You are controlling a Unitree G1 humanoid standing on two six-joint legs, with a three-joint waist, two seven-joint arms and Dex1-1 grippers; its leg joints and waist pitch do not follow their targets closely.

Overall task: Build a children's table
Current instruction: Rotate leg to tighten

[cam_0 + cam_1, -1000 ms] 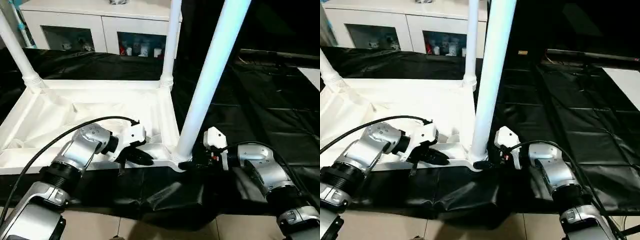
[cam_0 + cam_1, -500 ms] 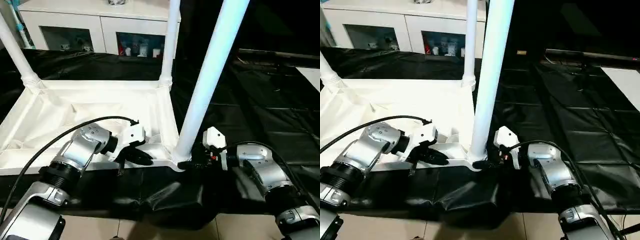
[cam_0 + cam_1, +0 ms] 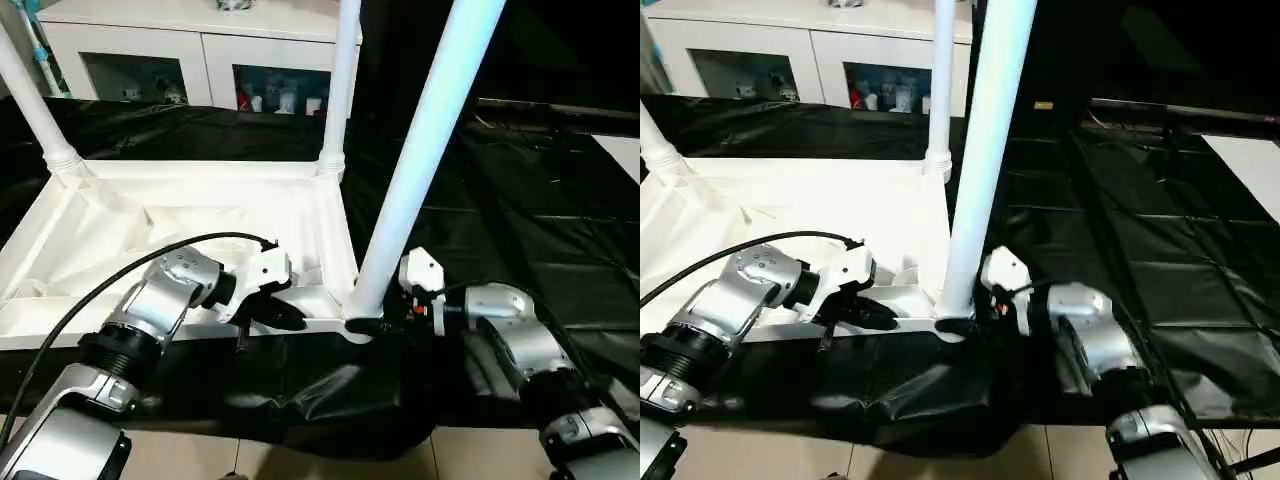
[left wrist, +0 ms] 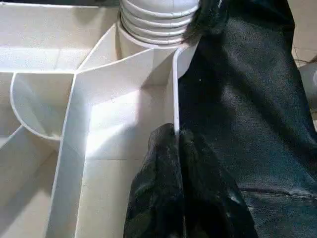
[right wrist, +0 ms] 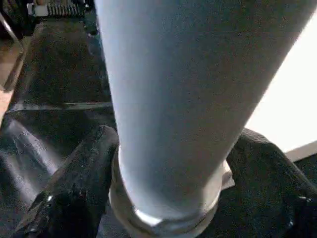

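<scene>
The children's table (image 3: pixel 150 215) lies upside down on a black sheet, ribbed underside up. Three white legs stand in its corner sockets: the far left (image 3: pixel 30 95), the far right (image 3: pixel 340 80) and the near right leg (image 3: pixel 420 170). My left gripper (image 3: pixel 285 318) is shut on the thin front rim wall (image 4: pixel 174 99), close to the near right corner. My right gripper (image 3: pixel 372 325) reaches in from the right at that leg's base. Its black fingers (image 5: pixel 74 193) stand apart on either side of the leg's collar (image 5: pixel 163 218), open around it.
A white cabinet (image 3: pixel 200 40) with glass doors stands behind the table. The black sheet (image 3: pixel 520 200) covers the floor to the right and bunches in folds (image 3: pixel 340 395) under the table's front edge. Bare tile (image 3: pixel 200 455) shows at the bottom.
My right gripper has slid a little further in around the leg's base and its fingers have spread wider. The left gripper and the table have not moved.
</scene>
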